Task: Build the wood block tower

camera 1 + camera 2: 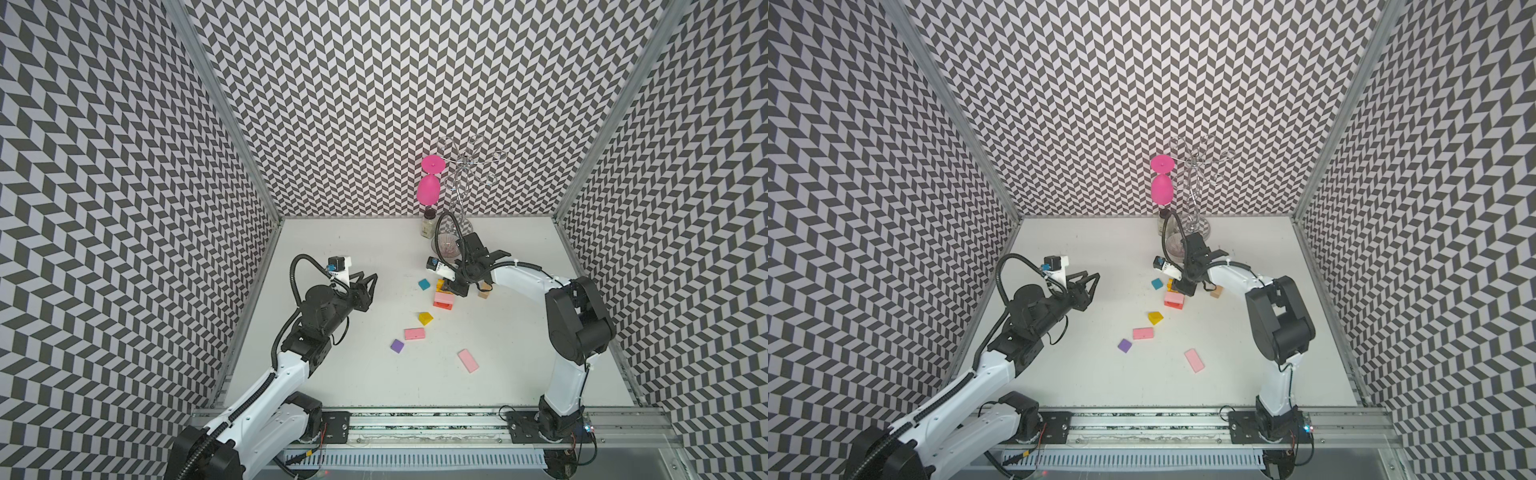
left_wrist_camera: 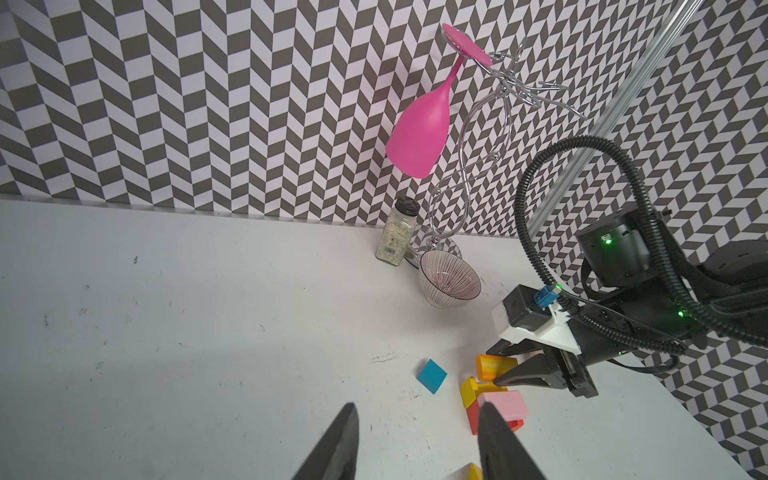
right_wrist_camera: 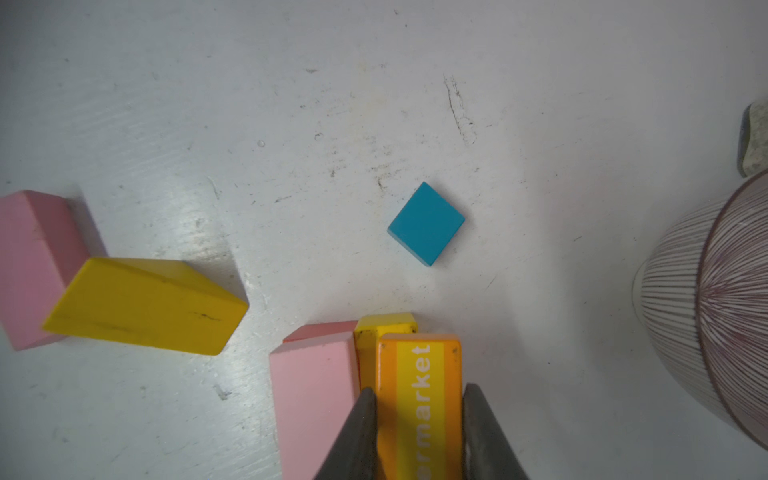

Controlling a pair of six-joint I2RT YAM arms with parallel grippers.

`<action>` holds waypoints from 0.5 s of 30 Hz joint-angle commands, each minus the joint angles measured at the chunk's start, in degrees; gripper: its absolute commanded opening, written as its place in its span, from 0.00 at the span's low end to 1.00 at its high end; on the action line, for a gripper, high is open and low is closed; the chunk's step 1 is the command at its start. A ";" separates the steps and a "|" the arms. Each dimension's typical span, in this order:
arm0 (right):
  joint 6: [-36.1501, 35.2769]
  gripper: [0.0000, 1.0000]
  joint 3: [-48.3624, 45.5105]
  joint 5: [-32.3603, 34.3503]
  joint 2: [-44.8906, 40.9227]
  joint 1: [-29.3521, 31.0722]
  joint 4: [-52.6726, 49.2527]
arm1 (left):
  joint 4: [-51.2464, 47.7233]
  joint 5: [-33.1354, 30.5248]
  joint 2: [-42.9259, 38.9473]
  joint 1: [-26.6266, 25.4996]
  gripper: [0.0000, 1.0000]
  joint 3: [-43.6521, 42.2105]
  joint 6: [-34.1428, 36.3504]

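I have the right tool (image 3: 419, 390) clenched on the orange block (image 3: 428, 365), one jaw on each long side, with the printed face upward. The block hangs over the started tower in the far middle of the desk (image 1: 332, 374). That tower is a pink slab (image 3: 311, 395) lying on a red piece (image 3: 320, 330), with a yellow piece (image 3: 386, 324) standing just behind them under the orange block. I cannot tell whether the orange block already touches the yellow piece. I judge the step in hand to be seating this block on the stack. To do it well, I would keep the block level, square its long edges to the pink slab and lower it straight down with no sideways drift, since the left jaw stands just beside the slab and could push it off the red piece. I would part the jaws only once the block bears fully on its support, open them no wider than needed, and lift straight up. The teal block (image 3: 426, 224) lies apart on the far left of the tower, and the ribbed bowl (image 3: 706, 299) stands farther off, clear of the descent. The left tool (image 1: 366, 279) is released and empty, well to the left.
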 commanded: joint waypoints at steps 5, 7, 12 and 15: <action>-0.55 0.00 -0.81 -2.01 -1.88 -0.36 2.52 | 1.52 1.16 -0.66 0.14 0.48 0.22 -0.25; -0.44 0.00 -1.33 -2.12 -2.05 -0.39 3.05 | 1.48 1.15 -0.61 0.14 0.48 0.31 -0.28; -0.12 0.00 -1.83 -2.47 -2.06 -0.63 3.39 | 1.53 1.14 -0.57 0.14 0.48 0.40 -0.32; 0.13 0.00 -2.55 -2.65 -1.97 -0.60 4.19 | 1.44 1.23 -0.61 0.14 0.48 0.40 -0.43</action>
